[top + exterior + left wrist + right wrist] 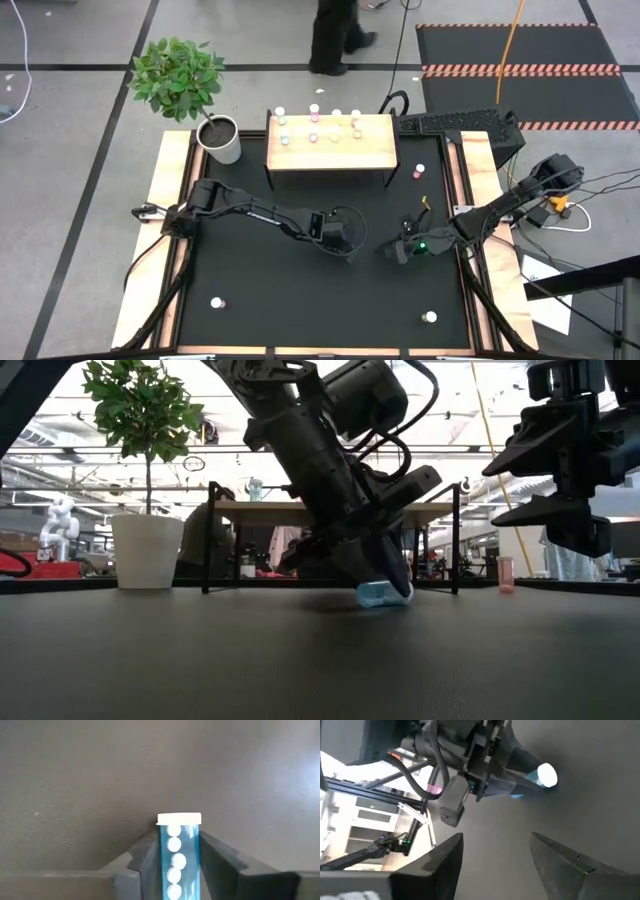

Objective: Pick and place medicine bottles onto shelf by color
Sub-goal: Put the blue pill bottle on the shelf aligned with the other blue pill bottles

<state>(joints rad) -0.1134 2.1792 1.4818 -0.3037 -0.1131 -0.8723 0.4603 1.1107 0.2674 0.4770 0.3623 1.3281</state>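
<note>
Here, teal-blue bottle [179, 855], white cap, seemingly pills inside.

The bench [300, 290] is covered in matt black sheet, bordered by pale wood. The shelf [330, 152] top is light natural wood. The teal bottle [179, 860] appears clear glossy plastic, white-capped.

Overhead, table-level and two close wrist cameras.

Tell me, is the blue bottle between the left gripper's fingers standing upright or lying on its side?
On its side. The blue bottle lies lengthwise between the left gripper's fingers, white cap pointing outward, low on the black table.
</note>
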